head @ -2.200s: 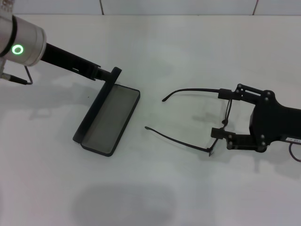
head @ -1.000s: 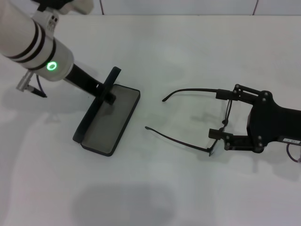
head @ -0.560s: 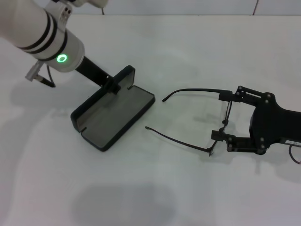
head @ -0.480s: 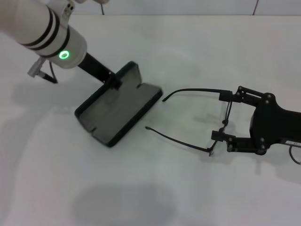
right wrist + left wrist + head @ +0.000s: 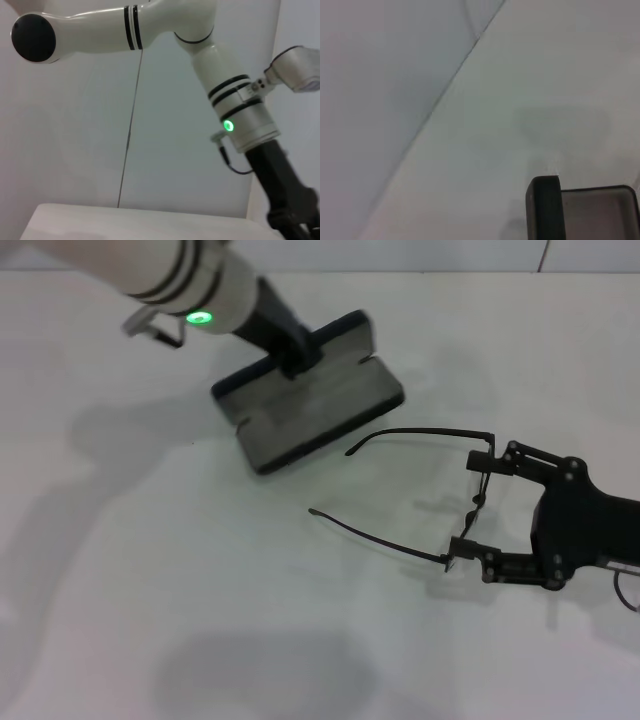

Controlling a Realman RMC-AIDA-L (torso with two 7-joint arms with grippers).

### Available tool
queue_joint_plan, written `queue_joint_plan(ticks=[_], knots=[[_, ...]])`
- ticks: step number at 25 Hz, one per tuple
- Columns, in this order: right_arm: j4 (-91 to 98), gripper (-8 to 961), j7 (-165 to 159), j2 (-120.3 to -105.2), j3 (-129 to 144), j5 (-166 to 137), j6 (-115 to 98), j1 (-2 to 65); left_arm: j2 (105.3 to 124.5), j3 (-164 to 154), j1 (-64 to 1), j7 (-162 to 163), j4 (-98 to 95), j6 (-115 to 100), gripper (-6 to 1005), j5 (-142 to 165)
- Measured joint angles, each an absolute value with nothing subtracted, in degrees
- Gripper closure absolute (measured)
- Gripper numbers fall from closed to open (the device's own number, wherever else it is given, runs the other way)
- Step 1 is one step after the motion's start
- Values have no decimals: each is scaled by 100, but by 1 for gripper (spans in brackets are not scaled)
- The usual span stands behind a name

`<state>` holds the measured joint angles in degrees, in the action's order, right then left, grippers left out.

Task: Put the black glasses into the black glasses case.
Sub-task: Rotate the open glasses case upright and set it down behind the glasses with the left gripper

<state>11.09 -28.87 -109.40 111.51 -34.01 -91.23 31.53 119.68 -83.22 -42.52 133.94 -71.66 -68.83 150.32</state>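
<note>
The black glasses case [image 5: 318,408] is open, grey lining up, at the far middle of the table. My left gripper [image 5: 291,348] is shut on the edge of its raised lid [image 5: 345,337]. A corner of the case [image 5: 546,209] shows in the left wrist view. The black glasses [image 5: 400,490] lie in front of the case and to its right, with their temple arms pointing left. My right gripper [image 5: 478,508] is open across the glasses' front, one finger at each end of it.
The white table [image 5: 200,590] runs to a back edge against a pale wall [image 5: 400,252]. The right wrist view shows my white left arm [image 5: 240,115] with its green light, against the wall.
My left gripper has swung the open case from the table's left toward the far middle, turning it and bringing it close to the glasses' temple tips. The right gripper with the glasses has barely shifted.
</note>
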Motion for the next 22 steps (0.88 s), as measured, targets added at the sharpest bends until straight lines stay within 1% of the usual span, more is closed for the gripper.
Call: queue_joint_plan(ticks=[3, 11, 22], knots=[[1121, 132, -2886, -10957, 11149, -3401, -9165, 3093, 11967, -8908, -4387, 12812, -6995, -6287, 802, 15045], [1118, 131, -2851, -11067, 11144, -3401, -9190, 3018, 12000, -9742, -4962, 12444, -6180, -5731, 801, 15034], [1116, 131, -2804, -11080, 11144, -3401, -9212, 2963, 12021, -10035, -4937, 12475, -6167, -5597, 799, 14984]])
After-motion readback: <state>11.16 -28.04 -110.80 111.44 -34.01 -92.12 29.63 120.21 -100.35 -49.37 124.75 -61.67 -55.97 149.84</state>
